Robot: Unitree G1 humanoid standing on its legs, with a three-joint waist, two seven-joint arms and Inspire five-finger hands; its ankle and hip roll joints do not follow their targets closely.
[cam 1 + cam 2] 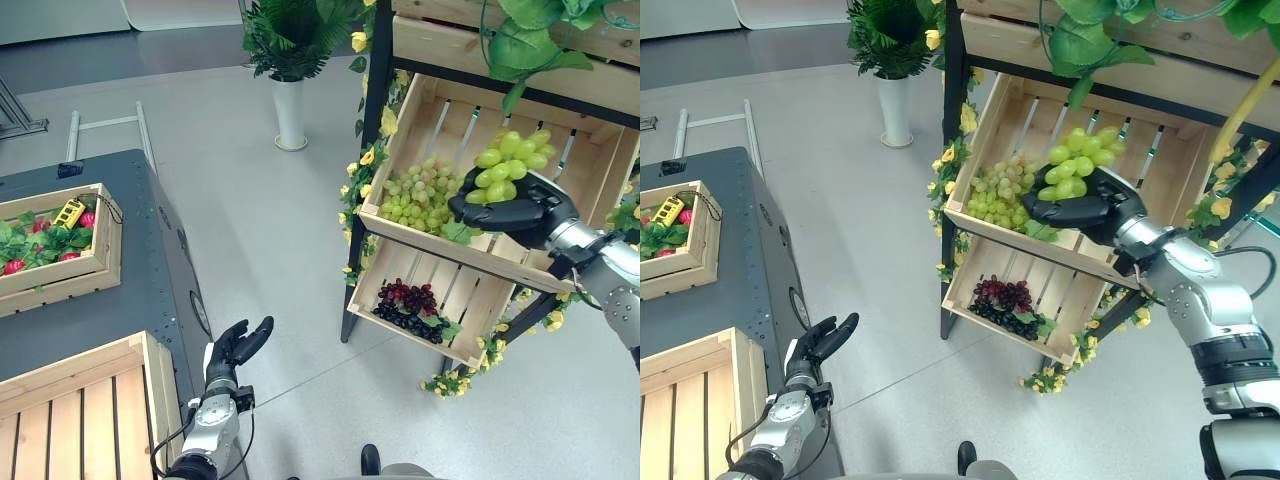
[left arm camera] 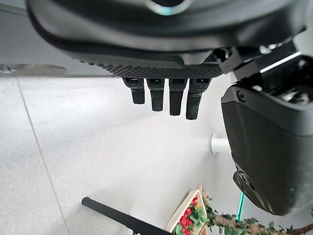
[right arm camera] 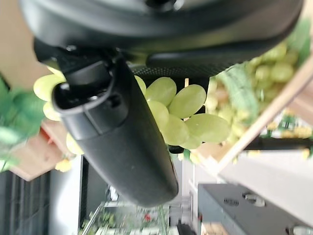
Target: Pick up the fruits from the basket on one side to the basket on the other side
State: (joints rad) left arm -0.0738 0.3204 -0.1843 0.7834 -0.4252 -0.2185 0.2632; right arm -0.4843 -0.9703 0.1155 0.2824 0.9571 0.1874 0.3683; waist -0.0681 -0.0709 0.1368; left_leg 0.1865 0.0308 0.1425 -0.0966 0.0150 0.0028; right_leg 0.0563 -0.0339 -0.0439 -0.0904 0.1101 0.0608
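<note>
Right hand [image 1: 515,212], right of centre in the head views, has its fingers [image 1: 1045,211] and thumb curled round a bunch of green grapes [image 1: 508,167]. We see the bunch lifted above the front lip of the upper wooden crate [image 1: 520,262] on the black shelf rack [image 1: 372,120]. Right wrist view confirms it: grapes [image 3: 183,110] pressed against the palm, thumb across them.

A second bunch of paler green grapes [image 1: 420,195] lies in the left part of that same crate. Dark purple grapes [image 1: 408,305] sit in the lower crate [image 1: 470,320] beneath it.

Left hand [image 1: 235,350] at bottom left, fingers [image 2: 168,100] straight and relaxed, holding nothing, over the floor beside the dark tabletop [image 1: 140,290].

On that tabletop: a slatted wooden crate [image 1: 90,390] at the lower left corner; further up the left edge, a smaller crate [image 1: 75,270] with red fruit, leaves and a yellow gadget [image 1: 69,212].

White vase with a green plant [image 1: 290,110] at top centre.
</note>
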